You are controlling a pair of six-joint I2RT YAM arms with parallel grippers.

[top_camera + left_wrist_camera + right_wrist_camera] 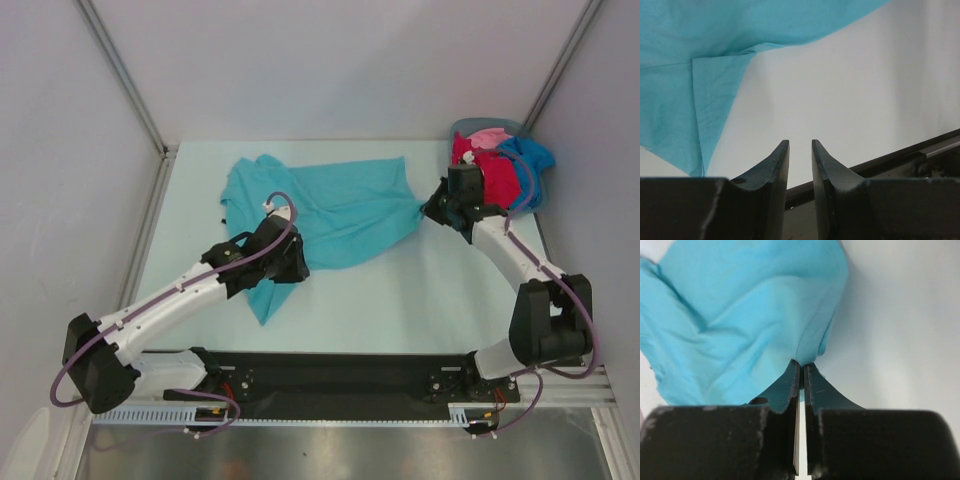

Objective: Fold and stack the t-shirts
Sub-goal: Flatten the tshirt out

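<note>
A teal t-shirt [335, 210] lies spread and rumpled across the middle of the table. My right gripper [432, 212] is shut on its right-hand corner; in the right wrist view the teal cloth [740, 315] bunches up from between the closed tips of the right gripper [802, 362]. My left gripper [287, 267] rests over the shirt's near left part. In the left wrist view the left gripper [800, 142] stands narrowly open with only bare table in the gap, and the teal t-shirt [690, 50] lies beyond it to the left. Red [495, 175], pink [488, 138] and blue [530, 155] t-shirts are piled at the back right.
The piled shirts sit in a grey-blue basket [470, 126] in the back right corner, just behind the right arm. A black rail [330, 375] runs along the table's near edge. White walls with metal posts close in the table on three sides.
</note>
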